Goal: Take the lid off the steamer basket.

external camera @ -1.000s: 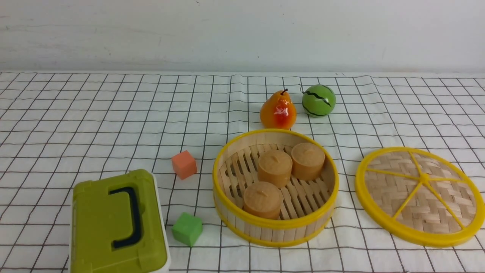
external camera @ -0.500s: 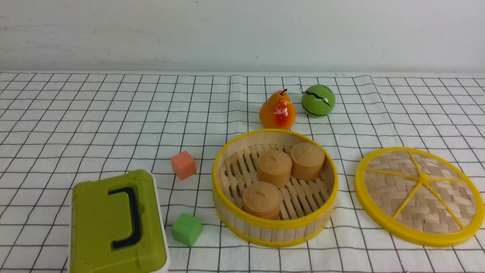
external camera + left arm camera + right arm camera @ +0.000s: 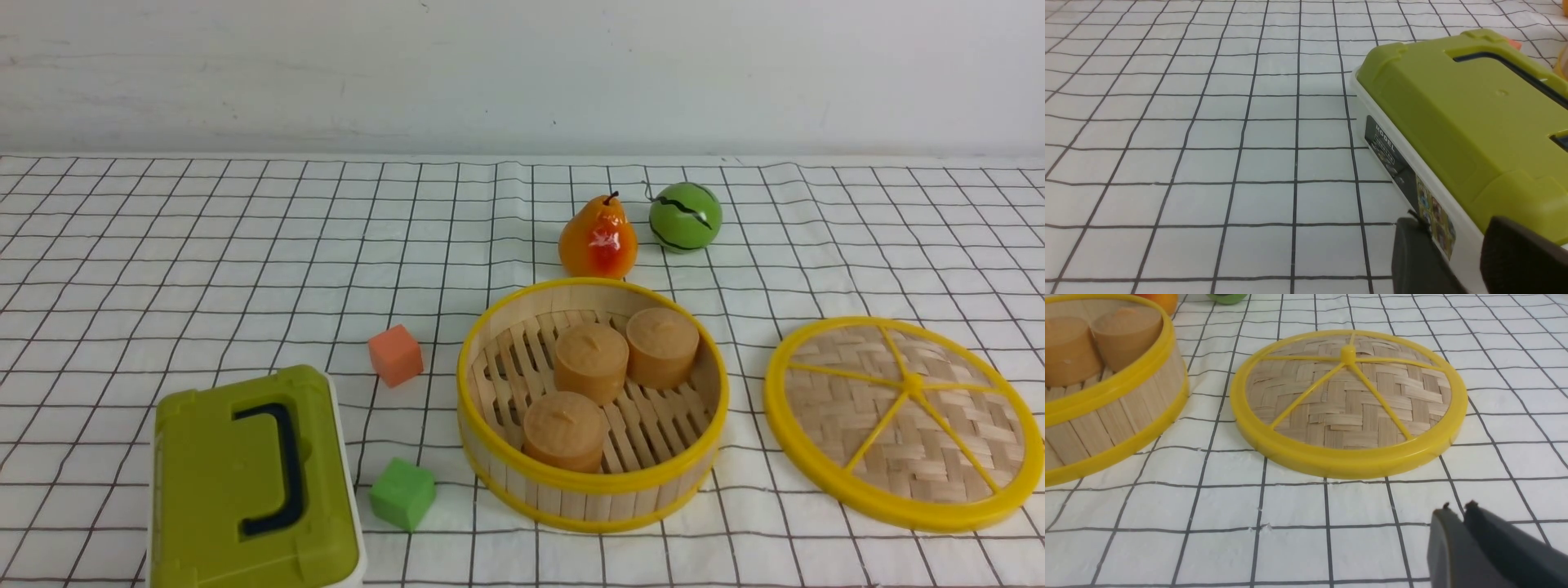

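On the desk point(image 3: 245, 269), with its white checked cloth point(image 3: 98, 327), sit a green box point(image 3: 220, 482), two blocks point(image 3: 403, 493), a pear point(image 3: 598, 241), a striped ball point(image 3: 686, 216), a round basket point(image 3: 604, 490) and its flat lid point(image 3: 865, 408).

The front view looks forward and down from above the robot's side over the white, black-gridded cloth point(image 3: 269, 269). The left wrist view sits low and close beside the olive-green rectangular box point(image 3: 1470, 106). The right wrist view, also low, faces the round woven-bamboo lid with yellow rim point(image 3: 1347, 457); the front view shares both box and lid.
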`<state>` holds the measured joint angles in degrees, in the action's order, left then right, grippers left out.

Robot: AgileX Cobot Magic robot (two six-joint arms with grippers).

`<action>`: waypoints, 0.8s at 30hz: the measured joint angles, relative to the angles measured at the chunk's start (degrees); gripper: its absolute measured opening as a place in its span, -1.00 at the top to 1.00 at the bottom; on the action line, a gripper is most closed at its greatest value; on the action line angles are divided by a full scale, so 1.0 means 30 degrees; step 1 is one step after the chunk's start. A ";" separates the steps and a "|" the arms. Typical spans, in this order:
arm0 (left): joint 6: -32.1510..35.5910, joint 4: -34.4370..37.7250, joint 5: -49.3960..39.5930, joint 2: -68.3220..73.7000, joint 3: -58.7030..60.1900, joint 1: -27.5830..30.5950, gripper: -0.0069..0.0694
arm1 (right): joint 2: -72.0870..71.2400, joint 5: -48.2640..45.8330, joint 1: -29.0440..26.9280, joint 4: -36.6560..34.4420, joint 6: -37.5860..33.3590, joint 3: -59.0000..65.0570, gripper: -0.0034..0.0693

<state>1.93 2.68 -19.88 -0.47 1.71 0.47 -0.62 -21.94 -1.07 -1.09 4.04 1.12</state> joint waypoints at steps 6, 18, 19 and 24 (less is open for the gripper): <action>0.0000 0.0000 0.0000 0.0000 0.0000 0.0000 0.19 | 0.0000 0.0000 0.0000 0.0000 0.0000 0.0000 0.73; 0.0000 0.0000 0.0000 0.0000 0.0000 0.0000 0.19 | 0.0000 0.0000 0.0000 0.0000 0.0000 0.0000 0.68; 0.0000 0.0000 0.0000 0.0000 0.0000 0.0000 0.19 | 0.0000 0.0000 0.0000 0.0000 0.0000 0.0000 0.67; 0.0000 0.0000 0.0000 0.0000 0.0000 0.0000 0.19 | 0.0000 0.0000 0.0000 0.0000 0.0000 0.0000 0.67</action>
<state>1.93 2.68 -19.88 -0.47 1.71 0.47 -0.62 -21.94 -1.07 -1.09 4.04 1.12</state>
